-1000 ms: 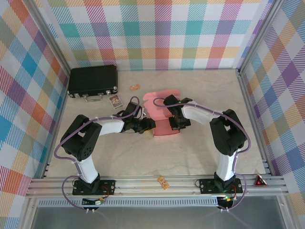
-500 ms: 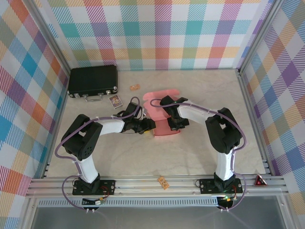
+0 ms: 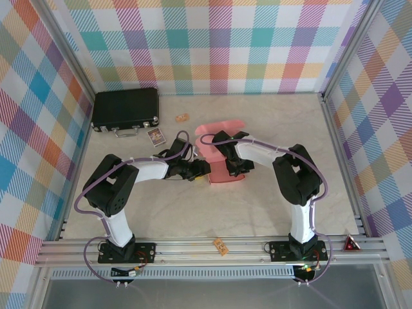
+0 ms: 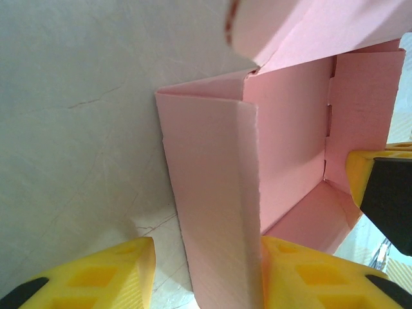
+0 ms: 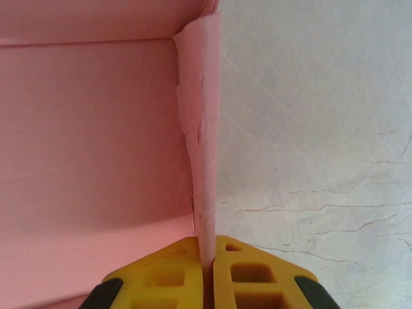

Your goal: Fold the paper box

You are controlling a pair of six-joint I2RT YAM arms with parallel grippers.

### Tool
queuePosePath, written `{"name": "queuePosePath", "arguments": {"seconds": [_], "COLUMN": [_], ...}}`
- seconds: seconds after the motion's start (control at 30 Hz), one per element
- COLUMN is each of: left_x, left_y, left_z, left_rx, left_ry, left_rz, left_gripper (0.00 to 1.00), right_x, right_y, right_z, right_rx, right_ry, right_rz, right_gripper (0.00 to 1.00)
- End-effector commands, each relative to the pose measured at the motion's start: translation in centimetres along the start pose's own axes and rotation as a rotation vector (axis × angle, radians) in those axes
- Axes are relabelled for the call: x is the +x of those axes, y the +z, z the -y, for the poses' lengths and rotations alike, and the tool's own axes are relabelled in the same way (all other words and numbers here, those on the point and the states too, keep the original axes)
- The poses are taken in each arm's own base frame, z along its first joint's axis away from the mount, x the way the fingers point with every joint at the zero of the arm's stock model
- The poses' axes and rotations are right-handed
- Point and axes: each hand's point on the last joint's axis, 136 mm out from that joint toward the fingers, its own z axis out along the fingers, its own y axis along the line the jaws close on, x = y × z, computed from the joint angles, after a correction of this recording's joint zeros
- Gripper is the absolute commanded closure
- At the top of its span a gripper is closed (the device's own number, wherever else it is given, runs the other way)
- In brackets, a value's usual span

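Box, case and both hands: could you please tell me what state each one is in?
Box, partly folded: side walls up, lid flap open.
Left hand, open, astride one box wall.
Right hand, shut on the edge of a box wall.
Case, closed, lying flat.
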Motion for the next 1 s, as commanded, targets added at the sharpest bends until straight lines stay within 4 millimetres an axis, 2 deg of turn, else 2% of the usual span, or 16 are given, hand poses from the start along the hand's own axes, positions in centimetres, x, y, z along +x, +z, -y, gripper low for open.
{"name": "queuePosePath", "arguments": {"seconds": [0.0,0.17,0.3,0.6,0.97], "left_x": [0.6,0.7,0.6,0.4,0.2], "left_y": [0.3,0.3,0.2,0.1,0.0], "left_z": [0.3,0.2,0.3,0.6,0.9], "left_rx": [0.003,0.002,0.004,0.007,0.007], "left_ry": [0.002,-0.001,0.002,0.005,0.013], "left_rz": [-0.027,-0.030,-0.029,-0.025,-0.026], "left_gripper": [0.56,0.56,0.56,0.56,0.56], "right_x": [3.4,3.4,2.8,1.1,0.3], "right_y": [3.7,3.8,2.9,0.1,-1.4], "right_z": [1.8,1.8,1.6,1.2,1.1], "right_rx": [0.137,0.148,0.110,0.026,-0.017], "right_ry": [-0.002,-0.001,0.014,0.041,0.066], "right_rz": [-0.140,-0.144,-0.112,-0.036,0.007], "right_gripper": [0.91,0.91,0.89,0.80,0.66]}}
